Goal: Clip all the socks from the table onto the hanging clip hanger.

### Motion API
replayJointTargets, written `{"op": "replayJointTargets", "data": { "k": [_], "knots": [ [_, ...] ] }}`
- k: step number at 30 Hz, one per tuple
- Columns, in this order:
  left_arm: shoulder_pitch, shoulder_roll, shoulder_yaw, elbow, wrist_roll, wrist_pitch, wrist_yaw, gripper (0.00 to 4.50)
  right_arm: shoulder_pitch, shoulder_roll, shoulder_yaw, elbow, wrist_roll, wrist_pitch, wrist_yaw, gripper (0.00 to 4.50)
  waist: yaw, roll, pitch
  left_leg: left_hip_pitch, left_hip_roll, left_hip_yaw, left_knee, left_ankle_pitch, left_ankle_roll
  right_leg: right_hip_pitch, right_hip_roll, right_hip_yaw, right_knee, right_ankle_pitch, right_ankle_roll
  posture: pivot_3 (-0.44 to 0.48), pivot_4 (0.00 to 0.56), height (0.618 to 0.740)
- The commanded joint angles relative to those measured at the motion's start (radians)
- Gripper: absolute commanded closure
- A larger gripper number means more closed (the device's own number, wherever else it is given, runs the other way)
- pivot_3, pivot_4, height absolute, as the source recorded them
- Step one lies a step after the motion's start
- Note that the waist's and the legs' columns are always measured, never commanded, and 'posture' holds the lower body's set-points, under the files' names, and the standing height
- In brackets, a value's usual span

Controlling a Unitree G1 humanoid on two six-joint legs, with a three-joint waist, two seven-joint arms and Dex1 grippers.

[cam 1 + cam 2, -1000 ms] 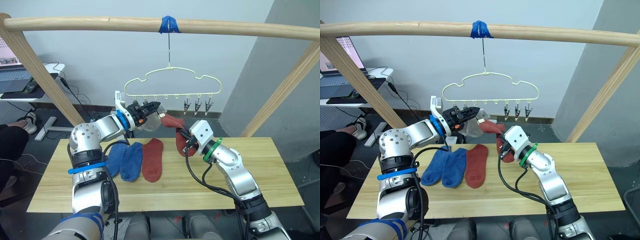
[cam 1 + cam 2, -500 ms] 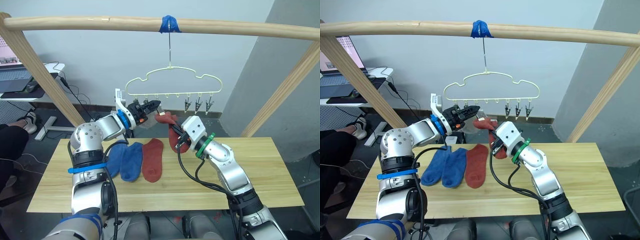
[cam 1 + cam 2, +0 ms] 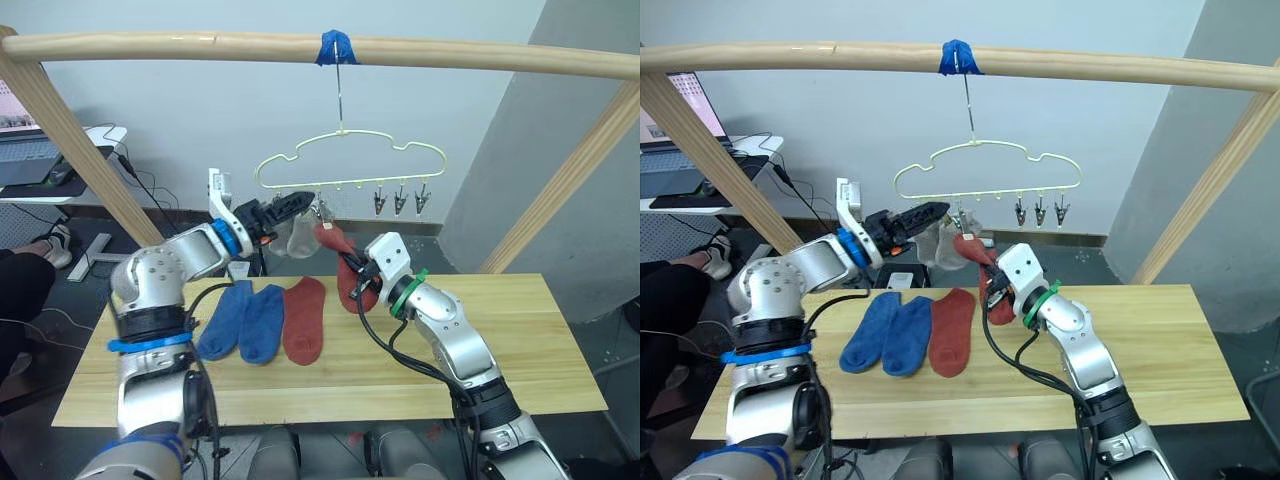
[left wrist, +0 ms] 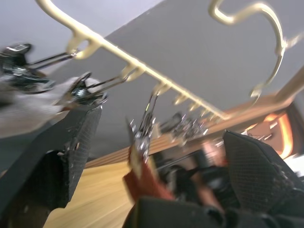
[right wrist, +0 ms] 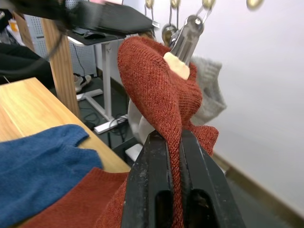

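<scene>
The pale wire clip hanger (image 3: 350, 160) hangs from the pole by its hook. A light grey sock (image 3: 300, 238) hangs from a clip on the hanger's left side. Beside it a rust-red sock (image 3: 330, 240) hangs with its top edge in a metal clip (image 4: 142, 137). My left gripper (image 3: 298, 204) stands open around that clip, its fingers (image 4: 71, 152) wide apart. My right gripper (image 5: 173, 137) is shut on the lower part of the same rust-red sock (image 5: 161, 95). Two blue socks (image 3: 245, 320) and another rust-red sock (image 3: 305, 318) lie flat on the table (image 3: 500, 340).
Three bare clips (image 3: 401, 200) hang at the hanger's right end. The round wooden pole (image 3: 200, 45) with blue tape (image 3: 338, 48) spans the top, with slanted posts at left (image 3: 80, 150) and right (image 3: 560, 190). A desk with a laptop (image 3: 30, 160) stands behind at left.
My left gripper has opened and let the clip close on the rust-red sock. The left arm has drawn back to the left. The right gripper has stayed on the sock, shifting slightly left.
</scene>
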Motion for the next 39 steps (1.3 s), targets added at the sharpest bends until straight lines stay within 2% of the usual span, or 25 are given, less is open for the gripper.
{"op": "replayJointTargets", "data": {
  "k": [1,5,9,12,16,19,21,23,25,31,39],
  "knots": [
    [0.081,0.085,-0.070,-0.152,0.036,-0.023,-0.082,0.00,-0.001,-0.007,-0.051,-0.015,0.060,0.020,0.017,3.02,0.000,0.000,0.000,0.000,0.000,0.000,-0.001,0.000,0.000,0.000,0.000,0.000,0.000,0.000,-0.001,-0.005,0.118,0.740],
    [0.139,0.099,-0.066,-0.229,0.041,-0.042,-0.066,0.00,0.022,-0.044,-0.097,-0.052,0.110,0.069,0.036,1.50,0.018,0.000,0.000,-0.001,0.000,0.000,-0.002,0.000,0.000,-0.001,0.000,-0.001,-0.001,0.000,-0.001,0.015,0.112,0.740],
    [0.227,0.096,-0.125,-0.323,0.205,-0.183,0.020,0.00,0.040,-0.073,-0.146,-0.091,0.128,0.093,0.008,0.07,0.029,0.000,0.000,-0.001,0.000,0.000,-0.001,0.000,0.000,-0.001,0.000,0.000,-0.001,-0.001,0.001,0.024,0.108,0.740],
    [0.281,0.070,-0.138,-0.373,0.274,-0.308,0.029,0.00,0.037,-0.063,-0.189,-0.137,0.149,0.135,-0.043,0.03,0.033,0.000,0.000,-0.001,0.000,0.001,-0.002,0.000,0.000,-0.001,-0.001,0.001,-0.001,0.000,0.001,0.025,0.106,0.740],
    [0.304,0.062,-0.146,-0.359,0.274,-0.410,-0.066,0.00,0.033,-0.039,-0.211,-0.186,0.152,0.162,-0.103,0.03,0.036,0.000,0.000,-0.001,0.000,0.001,-0.002,0.000,0.000,-0.002,0.000,0.000,-0.001,0.000,0.000,0.026,0.107,0.740],
    [0.329,0.116,-0.175,-0.366,0.251,-0.452,-0.228,0.00,-0.002,-0.034,-0.200,-0.222,0.164,0.209,-0.109,0.03,0.033,0.000,0.000,-0.001,0.000,0.002,-0.002,0.000,0.000,-0.002,0.000,0.001,-0.001,0.000,0.000,0.024,0.105,0.740],
    [0.342,0.140,-0.192,-0.362,0.260,-0.479,-0.286,0.00,-0.023,-0.019,-0.200,-0.218,0.164,0.221,-0.130,0.03,0.031,0.000,0.000,-0.001,0.000,0.002,-0.002,0.000,0.000,-0.002,0.000,0.002,-0.001,0.000,0.000,0.026,0.101,0.740],
    [0.363,0.176,-0.234,-0.352,0.336,-0.600,-0.363,0.00,-0.050,0.005,-0.203,-0.200,0.168,0.224,-0.152,0.03,0.030,0.000,0.000,-0.001,0.000,0.002,-0.002,0.000,0.000,-0.002,0.000,0.001,-0.001,0.000,0.000,0.028,0.098,0.740],
    [0.379,0.171,-0.231,-0.366,0.322,-0.660,-0.417,0.00,-0.081,0.030,-0.203,-0.167,0.158,0.211,-0.177,0.03,0.030,0.000,0.000,-0.001,0.000,0.002,-0.003,0.000,0.000,-0.002,0.000,0.001,-0.001,0.000,-0.001,0.027,0.098,0.740],
    [0.372,0.129,-0.220,-0.383,0.321,-0.740,-0.424,0.00,-0.146,0.063,-0.200,-0.088,0.142,0.174,-0.208,0.03,0.033,0.000,0.000,-0.001,0.000,0.002,-0.003,0.000,0.000,-0.003,0.000,0.001,-0.001,0.001,-0.002,0.034,0.101,0.740],
    [0.362,0.124,-0.213,-0.392,0.315,-0.740,-0.398,0.00,-0.189,0.069,-0.222,-0.003,0.130,0.152,-0.261,0.03,0.033,0.000,0.000,-0.001,0.000,0.002,-0.003,0.000,0.000,-0.003,0.000,0.001,-0.001,0.001,-0.002,0.049,0.104,0.740]
  ]
}}
